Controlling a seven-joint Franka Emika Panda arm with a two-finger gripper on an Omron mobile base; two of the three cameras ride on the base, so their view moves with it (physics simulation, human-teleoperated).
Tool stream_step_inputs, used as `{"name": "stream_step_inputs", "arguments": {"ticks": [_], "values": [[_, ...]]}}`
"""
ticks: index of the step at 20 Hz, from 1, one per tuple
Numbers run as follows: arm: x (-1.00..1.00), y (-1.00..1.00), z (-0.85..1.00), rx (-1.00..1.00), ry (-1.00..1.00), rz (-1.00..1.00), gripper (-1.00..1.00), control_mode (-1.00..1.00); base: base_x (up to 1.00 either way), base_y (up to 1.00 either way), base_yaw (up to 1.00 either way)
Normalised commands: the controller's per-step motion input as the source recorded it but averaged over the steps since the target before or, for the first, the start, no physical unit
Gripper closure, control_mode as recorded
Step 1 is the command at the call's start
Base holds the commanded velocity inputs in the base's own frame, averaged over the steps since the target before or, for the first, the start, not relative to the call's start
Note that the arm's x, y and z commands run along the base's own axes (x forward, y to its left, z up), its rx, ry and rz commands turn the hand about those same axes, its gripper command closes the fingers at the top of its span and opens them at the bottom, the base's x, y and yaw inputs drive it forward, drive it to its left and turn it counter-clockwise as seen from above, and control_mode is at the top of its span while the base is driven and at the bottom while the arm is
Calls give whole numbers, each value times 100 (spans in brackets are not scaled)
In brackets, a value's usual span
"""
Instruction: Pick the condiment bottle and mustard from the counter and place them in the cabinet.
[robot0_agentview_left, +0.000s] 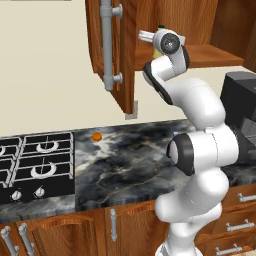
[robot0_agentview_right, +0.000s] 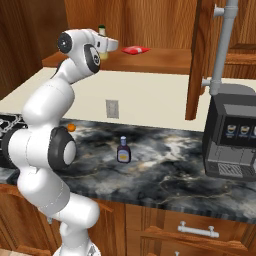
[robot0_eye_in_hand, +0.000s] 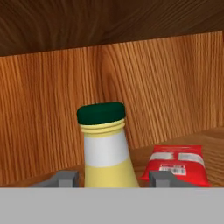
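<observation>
The mustard (robot0_eye_in_hand: 106, 148) stands upright between the pincer (robot0_eye_in_hand: 111, 178) fingers inside the cabinet (robot0_agentview_right: 150, 60), though whether they clamp it is unclear.

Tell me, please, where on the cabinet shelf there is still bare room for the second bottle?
The shelf lies bare from the red packet rightward to the cabinet's upright panel. It is crowded at the left end, where the tool has the mustard between its fingers, the packet just beside it.
</observation>
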Motion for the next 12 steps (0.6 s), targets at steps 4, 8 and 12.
{"name": "stream_step_inputs", "arguments": {"ticks": [4,8,12], "values": [[0,1,-7,0,3,0,-100,-100,0,0,0],[-7,1,-1,0,1,0,-100,-100,0,0,0],[-36,3,0,0,0,0,-100,-100,0,0,0]]}}
